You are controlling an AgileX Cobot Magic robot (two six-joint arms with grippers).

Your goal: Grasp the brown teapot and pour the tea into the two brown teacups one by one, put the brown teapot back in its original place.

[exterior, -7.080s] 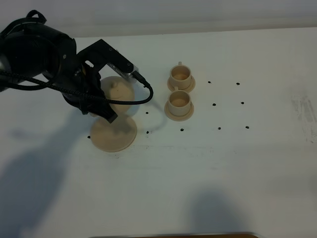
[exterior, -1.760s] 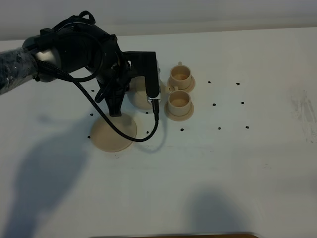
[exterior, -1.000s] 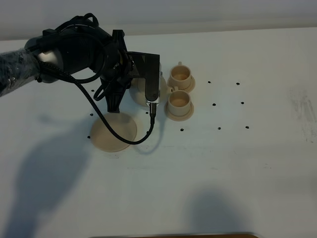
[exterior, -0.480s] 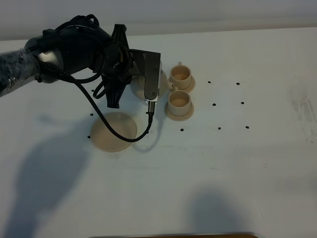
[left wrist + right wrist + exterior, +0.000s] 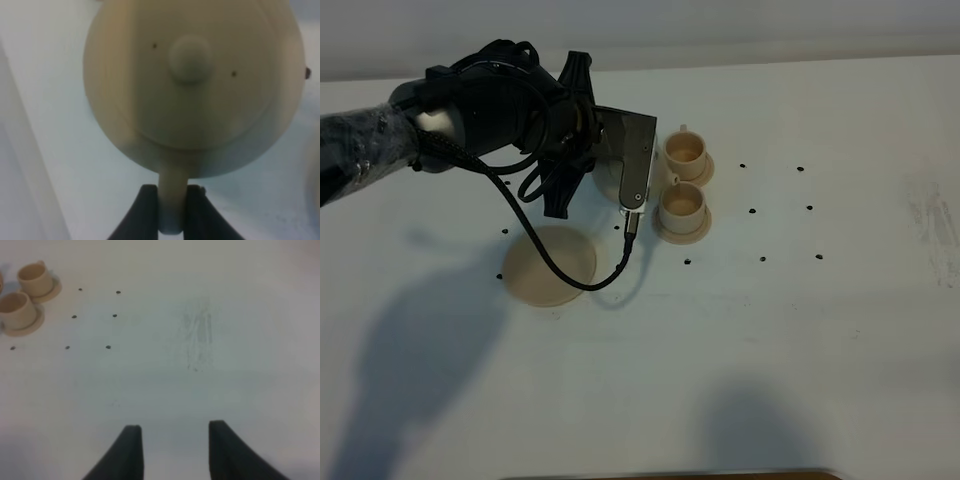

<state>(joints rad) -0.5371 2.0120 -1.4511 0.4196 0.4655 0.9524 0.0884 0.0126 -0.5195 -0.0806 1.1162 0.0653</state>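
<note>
My left gripper point(image 5: 172, 210) is shut on the loop handle of the brown teapot point(image 5: 192, 80), which the left wrist view shows from its lid side. In the exterior high view the teapot point(image 5: 607, 178) is mostly hidden behind the left arm point(image 5: 500, 100) and is held off the table just left of the two brown teacups. The far teacup point(image 5: 686, 150) and the near teacup point(image 5: 682, 202) each stand on a small saucer. The original place, a wide flat saucer point(image 5: 549, 264), lies bare below the arm. My right gripper point(image 5: 172, 450) hangs open over bare table, holding nothing.
Small black dots point(image 5: 752, 212) mark the white table around and to the right of the cups. In the right wrist view both cups point(image 5: 15, 310) show far off, and a faint scuff point(image 5: 197, 340) marks the table. A dark edge point(image 5: 670, 475) runs along the table's front.
The left arm has carried the teapot a little back and to the right, closer to the cups, and its wrist has turned. The wide saucer now lies fully uncovered. The right gripper is unchanged.
</note>
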